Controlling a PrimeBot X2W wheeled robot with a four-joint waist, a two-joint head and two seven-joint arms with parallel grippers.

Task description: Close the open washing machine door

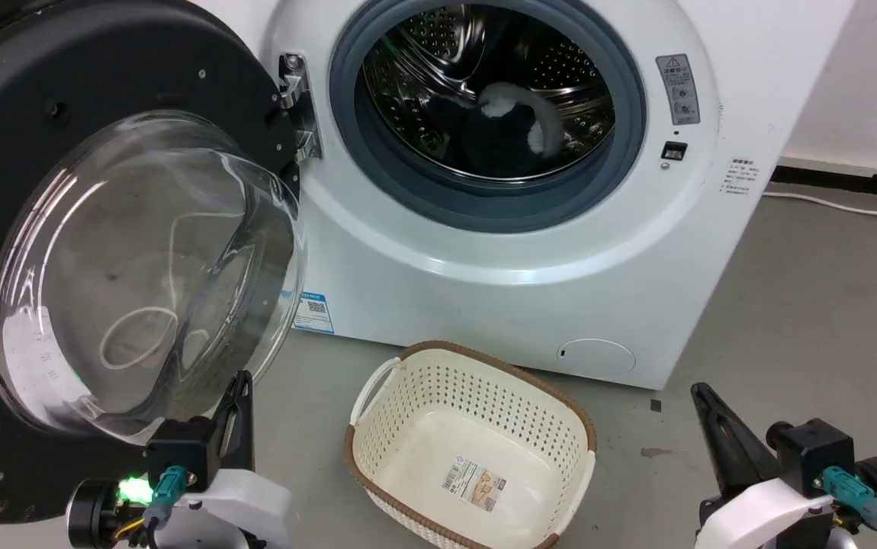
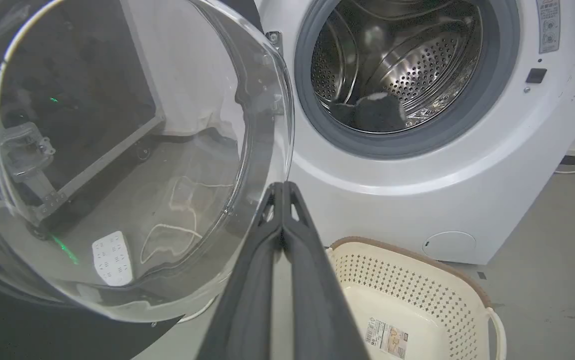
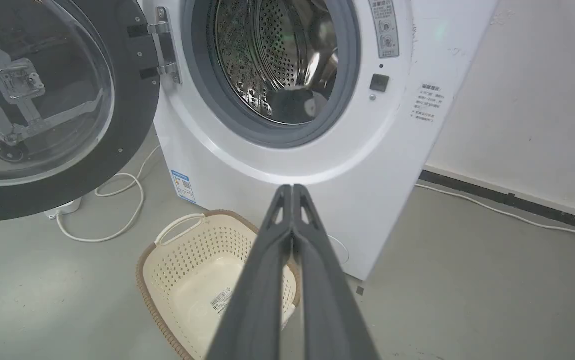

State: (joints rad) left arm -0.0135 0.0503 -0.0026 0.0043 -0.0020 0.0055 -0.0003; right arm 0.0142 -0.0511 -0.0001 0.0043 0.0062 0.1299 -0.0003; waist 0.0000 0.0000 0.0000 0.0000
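Two grippers are being held closed and empty, the left gripper [image 1: 240, 381] just beside the door [image 1: 118, 252], the right gripper [image 1: 701, 393] well apart. The door is standing wide open at the left edge of the washer [image 1: 484, 259]. Approach is being judged not yet begun; a push toward the drum [image 1: 484, 84] is being called for next.
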